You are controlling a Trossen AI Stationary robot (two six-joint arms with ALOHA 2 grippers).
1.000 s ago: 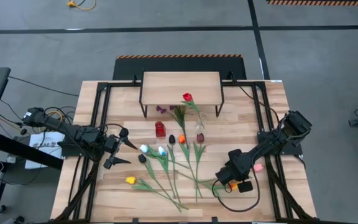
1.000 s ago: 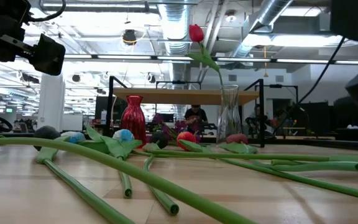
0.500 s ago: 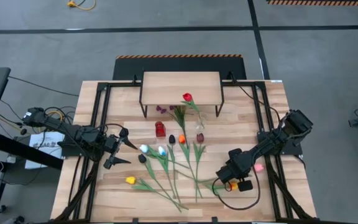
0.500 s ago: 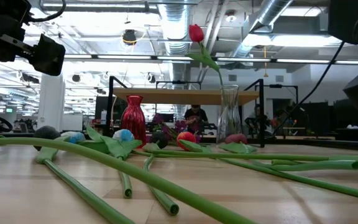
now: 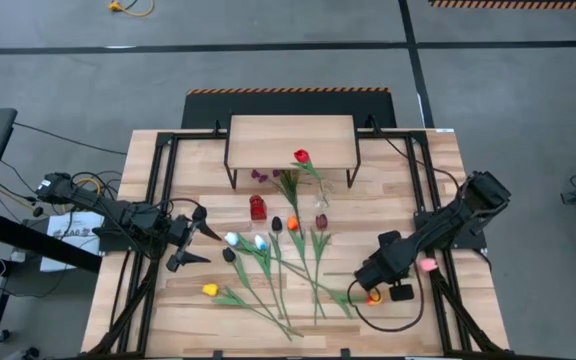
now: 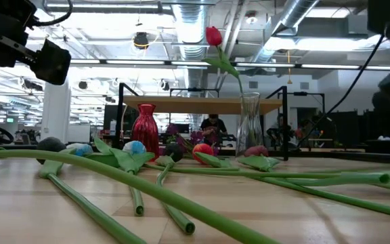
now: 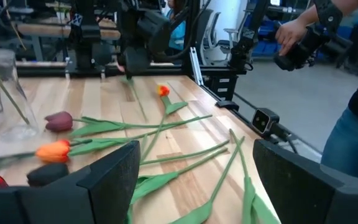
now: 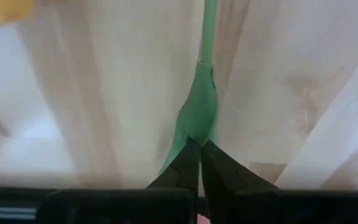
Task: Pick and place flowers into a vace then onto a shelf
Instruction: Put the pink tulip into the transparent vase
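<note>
One red tulip (image 5: 301, 156) already stands in the clear glass vase (image 5: 322, 205), just in front of the shelf (image 5: 291, 139). By my reckoning that is the only flower placed so far. The rest of the flowers (image 5: 268, 265) lie scattered on the table (image 5: 158, 300) (white, blue-tinted, orange, black, maroon and yellow heads, stems fanning toward the near edge). I count the task as barely started: most stems are left to go in, and nothing sits on top of the shelf yet.

A second container, a small red vase (image 5: 258, 207), stands left of the glass one. From the low view I see nothing in it.

My right gripper (image 5: 360, 283) is down low at the table's right side, and the right wrist view shows its fingers (image 8: 188, 167) pinched tight on the leafy part of a pink tulip near its head, its stem running away from the tips across the wood. So I judge the grasp made and the lift toward the glass vase next.

My left gripper (image 5: 194, 238) waits over the table's left side, its fingers spread wide and gripping nothing.

A person's hand (image 7: 289, 36) shows in the room beyond the table in the left wrist view, well apart from the arms.
</note>
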